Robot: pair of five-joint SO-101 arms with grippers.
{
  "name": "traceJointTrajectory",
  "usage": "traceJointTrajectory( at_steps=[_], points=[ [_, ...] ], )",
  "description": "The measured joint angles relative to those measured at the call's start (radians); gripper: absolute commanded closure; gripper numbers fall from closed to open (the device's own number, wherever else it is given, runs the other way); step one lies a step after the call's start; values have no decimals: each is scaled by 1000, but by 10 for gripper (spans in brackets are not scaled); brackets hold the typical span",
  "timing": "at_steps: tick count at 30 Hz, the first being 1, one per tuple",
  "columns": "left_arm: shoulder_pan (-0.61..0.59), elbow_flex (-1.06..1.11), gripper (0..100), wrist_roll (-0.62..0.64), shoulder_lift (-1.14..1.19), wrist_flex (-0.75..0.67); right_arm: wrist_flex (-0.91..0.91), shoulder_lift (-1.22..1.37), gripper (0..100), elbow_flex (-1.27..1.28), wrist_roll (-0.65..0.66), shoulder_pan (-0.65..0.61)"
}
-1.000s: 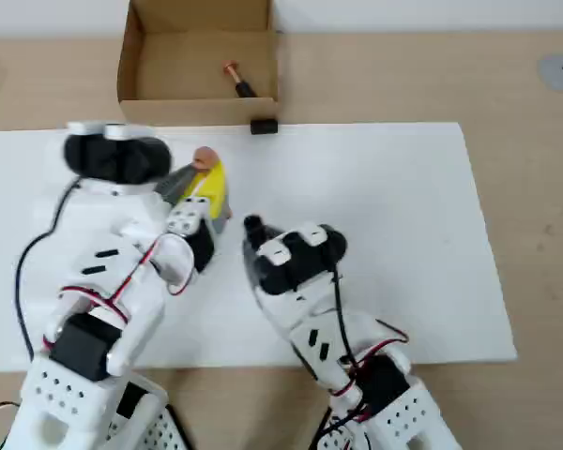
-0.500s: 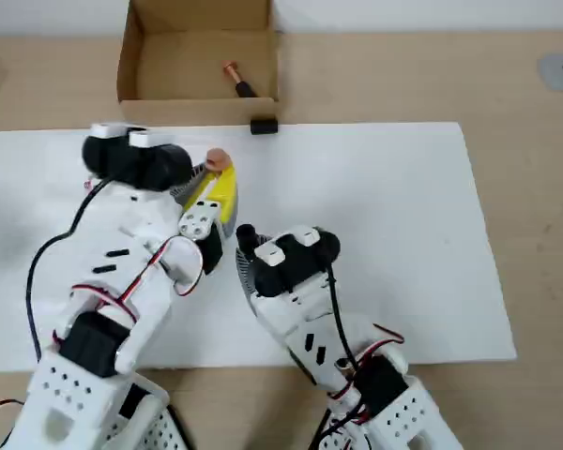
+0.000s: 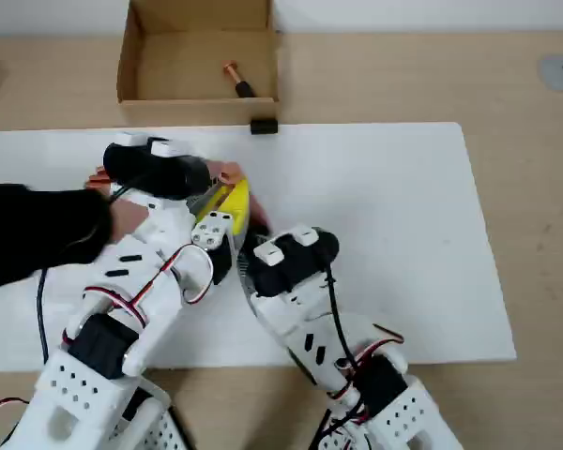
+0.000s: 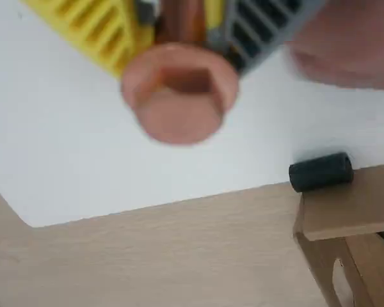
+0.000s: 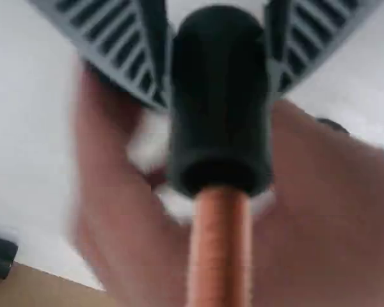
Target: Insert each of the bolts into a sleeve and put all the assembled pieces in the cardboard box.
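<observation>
The step in hand was the joining of 1 bolt to 1 sleeve, over the white sheet (image 3: 403, 234) on the desk (image 3: 530, 187). The left gripper (image 3: 227, 190) was clenched on a copper bolt (image 4: 179, 96), its head turned towards the far side. The right gripper (image 5: 219, 54) was clamped round a black sleeve (image 5: 219, 115), near and just right of the left one. In the right wrist view the bolt's shaft met the sleeve's mouth, so insertion looked begun. How deep the shaft sat could not be told.

Next, I judged, the 2 parts needed pressing fully together along 1 line. After that 1 gripper would have to let go, so the other could carry the piece to the cardboard box (image 3: 199, 111) at the far left. 1 assembled piece (image 3: 236, 80) already lay inside it. A 2nd, loose sleeve (image 3: 264, 126) rested just outside the box's near right corner.

A person's hand (image 3: 122, 220) reached in from the left under the left arm. It was blurred in both wrist views, and whether it touched the bolt or a gripper could not be made out. From above, the held sleeve's dark end showed at the right gripper's tip.
</observation>
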Motion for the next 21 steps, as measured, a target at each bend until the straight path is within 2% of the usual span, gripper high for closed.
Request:
traceJointTrajectory(
  at_steps=[6, 11, 21],
  points=[
    [0, 0, 993, -5, -2, 0, 0, 0, 987, 0, 0, 0],
    [28, 3, 993, -64, -5, 0, 0, 0, 987, 0, 0, 0],
    [48, 41, 993, -66, -3, 2, 0, 0, 987, 0, -2, 0]
  ],
)
